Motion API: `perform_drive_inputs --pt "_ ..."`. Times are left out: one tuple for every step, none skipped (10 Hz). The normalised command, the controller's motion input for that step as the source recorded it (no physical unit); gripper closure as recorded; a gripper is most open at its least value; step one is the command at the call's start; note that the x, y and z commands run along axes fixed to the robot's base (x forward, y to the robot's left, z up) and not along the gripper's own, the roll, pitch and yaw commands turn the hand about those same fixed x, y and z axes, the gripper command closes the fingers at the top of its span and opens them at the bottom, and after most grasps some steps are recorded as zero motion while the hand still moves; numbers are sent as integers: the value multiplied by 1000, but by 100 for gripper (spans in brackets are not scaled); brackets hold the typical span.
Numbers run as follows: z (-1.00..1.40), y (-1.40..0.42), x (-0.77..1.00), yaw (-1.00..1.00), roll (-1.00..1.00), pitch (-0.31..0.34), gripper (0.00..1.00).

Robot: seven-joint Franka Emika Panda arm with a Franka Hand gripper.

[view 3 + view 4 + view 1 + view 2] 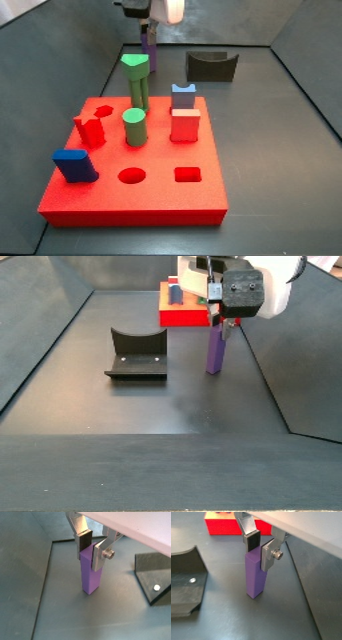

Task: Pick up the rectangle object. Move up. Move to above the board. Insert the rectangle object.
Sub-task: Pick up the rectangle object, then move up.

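The rectangle object (91,579) is a tall purple bar standing upright on the dark floor, seen in both wrist views (254,579) and both side views (150,55) (214,351). My gripper (90,556) comes down from above, and its two silver fingers press on the bar's top end, one on each side (260,554). The bar's foot still rests on the floor. The board (134,195) is a thick red slab beyond the bar in a wrist view (221,527), with a free round hole (132,176) and a free square hole (190,174).
The fixture (136,353) stands on the floor beside the bar (157,579). On the board stand a tall green peg (136,85), a shorter green peg (134,128), a red-pink block (185,125), a dark blue block (74,165) and a light blue piece (183,96). Sloped walls ring the floor.
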Motion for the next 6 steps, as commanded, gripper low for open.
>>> perform_drive_inputs --pt "0 0 0 0 0 0 100" --pt "0 0 0 0 0 0 100" --pt "0 0 0 0 0 0 100" --pt "833 0 0 0 0 0 100" --pt "815 57 -11 41 -2 9 100" --pt "719 54 -30 37 2 37 100"
